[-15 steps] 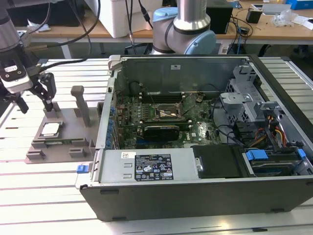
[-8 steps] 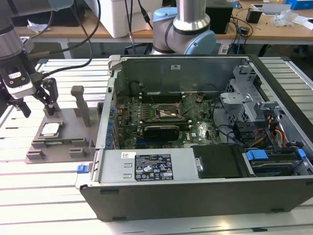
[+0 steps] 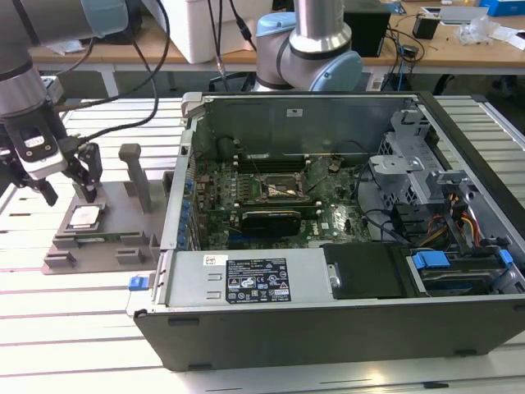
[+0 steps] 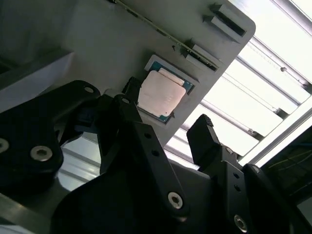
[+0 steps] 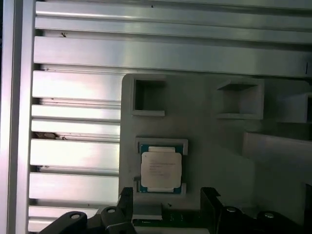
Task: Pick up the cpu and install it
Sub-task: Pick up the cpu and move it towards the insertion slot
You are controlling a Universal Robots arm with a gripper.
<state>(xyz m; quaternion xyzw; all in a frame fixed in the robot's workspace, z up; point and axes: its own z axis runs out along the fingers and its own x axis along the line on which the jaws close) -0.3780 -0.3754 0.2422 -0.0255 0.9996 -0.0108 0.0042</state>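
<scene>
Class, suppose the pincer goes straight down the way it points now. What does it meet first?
Most likely the cpu, lying flat in the grey tray just below the open pincer; how far below is hard to judge.

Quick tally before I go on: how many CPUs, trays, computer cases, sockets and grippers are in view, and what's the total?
cpu: 1, lying in the tray
grey tray: 1
open computer case: 1
motherboard socket: 1
gripper: 1, fingers open, above the tray
Total: 5
</scene>
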